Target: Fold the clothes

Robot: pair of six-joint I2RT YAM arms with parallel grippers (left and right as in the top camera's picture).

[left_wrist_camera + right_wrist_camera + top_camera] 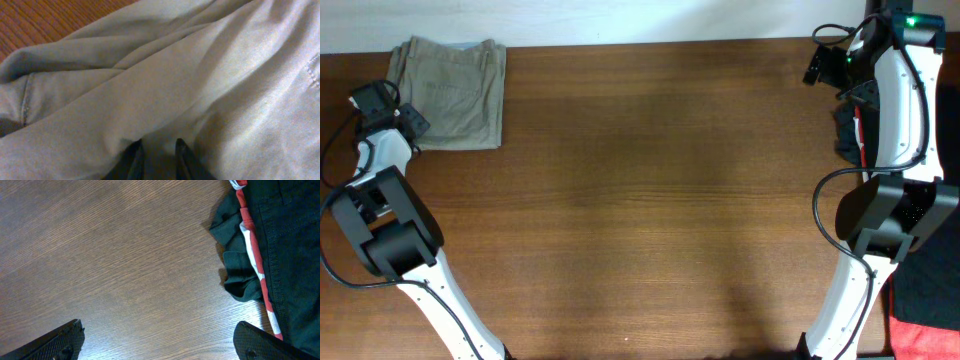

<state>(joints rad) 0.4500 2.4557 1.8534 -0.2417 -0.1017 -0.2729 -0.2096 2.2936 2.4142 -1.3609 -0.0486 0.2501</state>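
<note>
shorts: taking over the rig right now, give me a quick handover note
Left gripper: low over the shorts, fingers close together; whether it grips cloth cannot be told.
Right gripper: open, empty, above bare table beside a dark garment.
Shorts: at the table's far left corner, in a compact rectangle.
Done: the folding looks finished.
Left: probably just lift the left gripper clear and check the edges lie flat.

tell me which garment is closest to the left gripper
The khaki shorts, folded at the table's far left corner, right under the left gripper; the dark red-striped garment lies off by the right gripper.
</note>
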